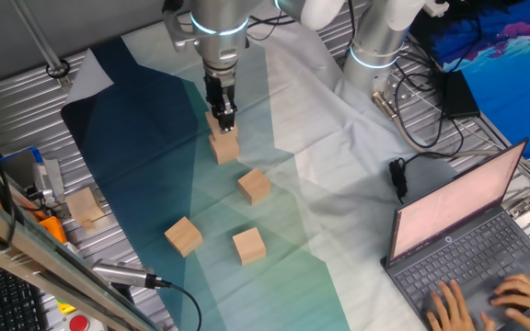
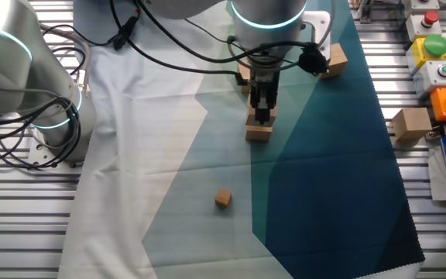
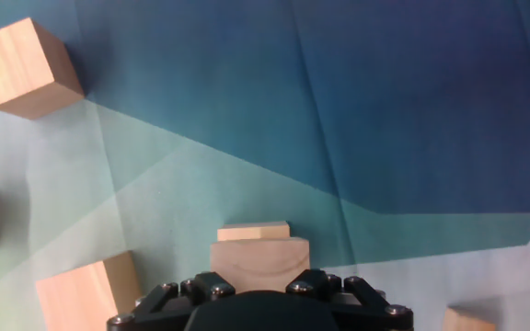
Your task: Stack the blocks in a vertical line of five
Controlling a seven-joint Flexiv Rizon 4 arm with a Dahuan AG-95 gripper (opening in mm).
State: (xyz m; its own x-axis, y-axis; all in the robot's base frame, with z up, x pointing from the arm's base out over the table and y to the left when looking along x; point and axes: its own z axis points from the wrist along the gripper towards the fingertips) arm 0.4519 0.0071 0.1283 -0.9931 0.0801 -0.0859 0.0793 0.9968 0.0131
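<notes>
One fixed view first: the pincer (image 1: 223, 117) hangs straight down over the blue-green cloth (image 1: 136, 129), its dark fingers clamped on a plain tan wooden block (image 1: 220, 122). That held block hangs above a second block (image 1: 224, 147), square-edged and smooth-faced. Three more blocks lie loose on the cloth nearer the camera: one (image 1: 255, 186) just below the pair, one (image 1: 183, 236) to the left, one (image 1: 248, 246) to the right. A paler cube (image 1: 86, 206) rests off the cloth on the ribbed metal table (image 1: 26, 101).

The other fixed view now: the pincer (image 2: 262, 112) is closed on the upper block, with the lower block (image 2: 259, 130) directly beneath. A much smaller tan cube (image 2: 223, 199) sits alone, well apart.

Hand view: the held block (image 3: 259, 265) fills the space between the black fingers, and the lower block's edge (image 3: 253, 231) peeks out just beyond it.
</notes>
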